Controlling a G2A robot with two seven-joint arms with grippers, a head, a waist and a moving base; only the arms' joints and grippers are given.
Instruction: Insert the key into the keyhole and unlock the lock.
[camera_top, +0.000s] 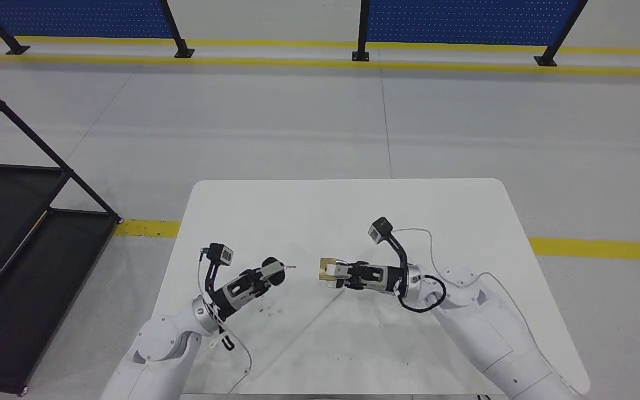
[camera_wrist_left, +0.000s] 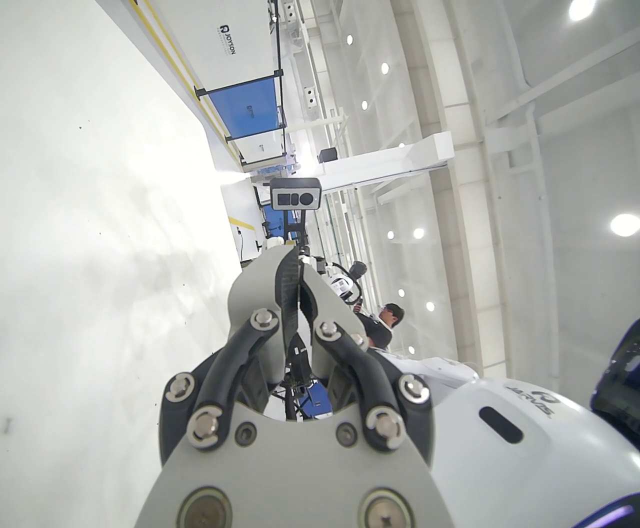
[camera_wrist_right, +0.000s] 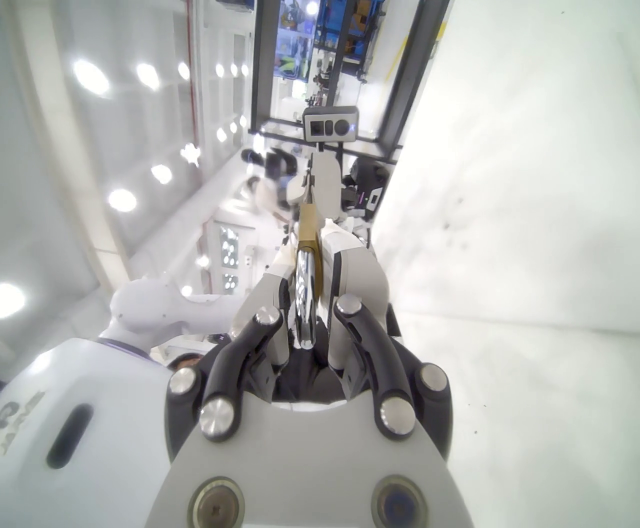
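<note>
A brass padlock (camera_top: 328, 268) hangs above the middle of the white table (camera_top: 450, 215), body pointing toward the other arm. My right gripper (camera_top: 348, 272) is shut on its silver shackle (camera_wrist_right: 305, 285), and the brass body (camera_wrist_right: 306, 225) sticks out past the fingertips. My left gripper (camera_top: 271, 273) is shut on a small key (camera_top: 289, 267), whose thin tip points at the padlock. A short gap separates key tip and lock. In the left wrist view the fingers (camera_wrist_left: 260, 280) are pressed together and hide most of the key.
A black rack (camera_top: 40, 230) stands on the floor off the table's left side. Blue barriers (camera_top: 460, 20) line the far floor. The table surface around both arms is bare white.
</note>
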